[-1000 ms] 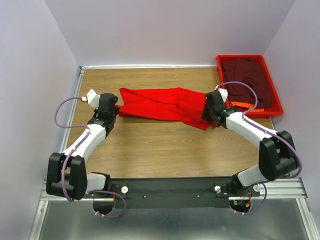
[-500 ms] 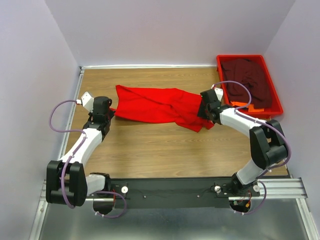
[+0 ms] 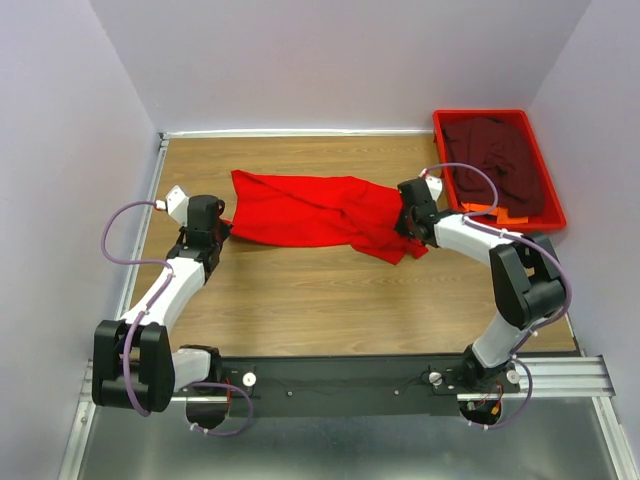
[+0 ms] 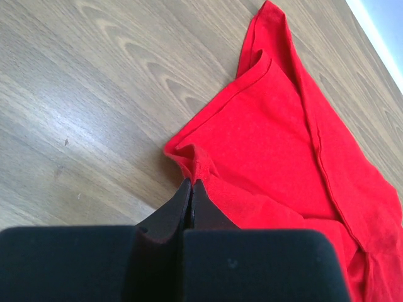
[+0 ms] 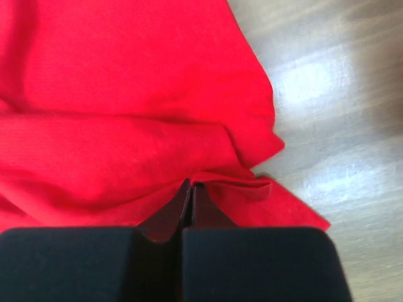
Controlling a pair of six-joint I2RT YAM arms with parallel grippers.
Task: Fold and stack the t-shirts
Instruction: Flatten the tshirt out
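A bright red t-shirt point(image 3: 320, 212) lies stretched and rumpled across the middle of the wooden table. My left gripper point(image 3: 222, 226) is shut on the shirt's left end; in the left wrist view its closed tips point(image 4: 191, 184) pinch a small bunch of the red t-shirt point(image 4: 277, 138). My right gripper point(image 3: 406, 222) is shut on a fold at the shirt's right end, the tips point(image 5: 191, 185) closed on a ridge of the red t-shirt point(image 5: 126, 107). A dark maroon t-shirt point(image 3: 500, 158) lies crumpled in the tray at the back right.
The red plastic tray point(image 3: 552, 212) sits at the table's back right corner, just right of my right arm, with something orange point(image 3: 488, 210) under the maroon cloth. Bare wood point(image 3: 330, 300) spreads between the shirt and the arm bases. Walls close in on three sides.
The right gripper has closed on the shirt's right end after standing open. Both arms shifted left, dragging the red shirt a little to the left.
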